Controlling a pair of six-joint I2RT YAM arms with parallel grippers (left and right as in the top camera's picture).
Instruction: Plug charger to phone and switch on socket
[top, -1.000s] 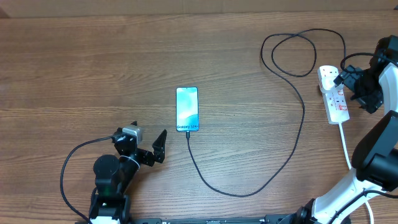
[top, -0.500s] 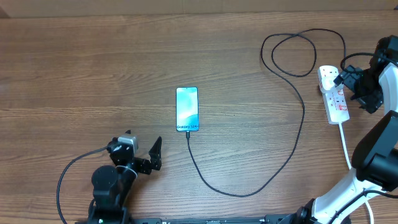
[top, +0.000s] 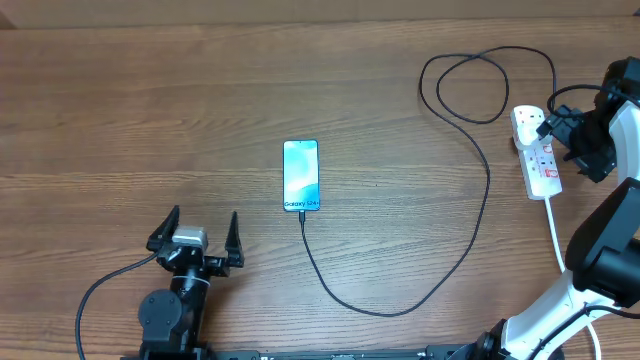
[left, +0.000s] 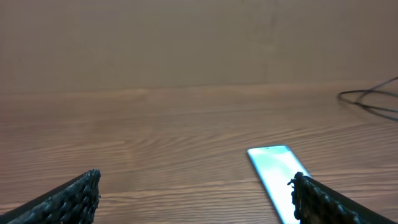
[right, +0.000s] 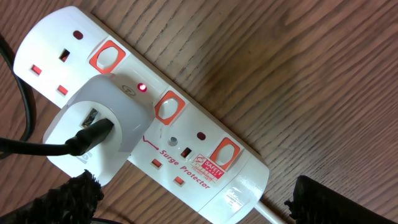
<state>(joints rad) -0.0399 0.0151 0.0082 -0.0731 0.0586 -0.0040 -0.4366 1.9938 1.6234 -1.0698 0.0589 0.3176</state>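
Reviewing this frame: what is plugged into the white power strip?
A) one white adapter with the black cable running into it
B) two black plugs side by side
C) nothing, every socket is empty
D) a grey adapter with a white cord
A: the right wrist view shows a single white adapter seated in the power strip, with the black cable entering it; the sockets on either side are empty.

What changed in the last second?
The left gripper swung to its left, away from the phone, and now faces straight ahead; open and empty throughout. Unchanged: phone, charger, socket, right gripper.
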